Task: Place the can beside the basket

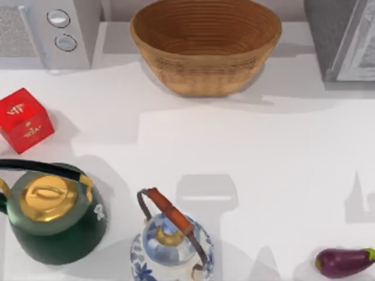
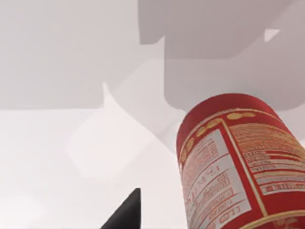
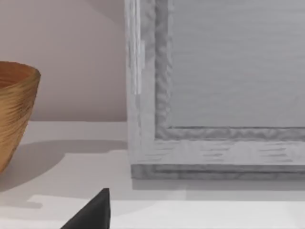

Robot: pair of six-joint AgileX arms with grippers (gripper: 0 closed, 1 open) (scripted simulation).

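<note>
The can [image 2: 238,162], red with a cream-gold printed label, fills much of the left wrist view and tilts above the white table. My left gripper [image 2: 164,217] is shut on it, with one black fingertip [image 2: 127,212] showing beside its side. The basket [image 1: 205,79], wide, tan and ribbed, stands at the back centre of the table in the top view. Its wall [image 3: 16,109] also appears in the right wrist view. My right gripper [image 3: 90,212] shows as a dark edge low in that view, facing a grey appliance beside the basket.
A red cube box [image 1: 24,120] sits at the left. A green kettle [image 1: 53,213] and a blue-white kettle [image 1: 171,246] stand at the front. An eggplant [image 1: 344,261] lies front right. Grey appliances stand at the back left [image 1: 53,32] and back right [image 1: 345,38].
</note>
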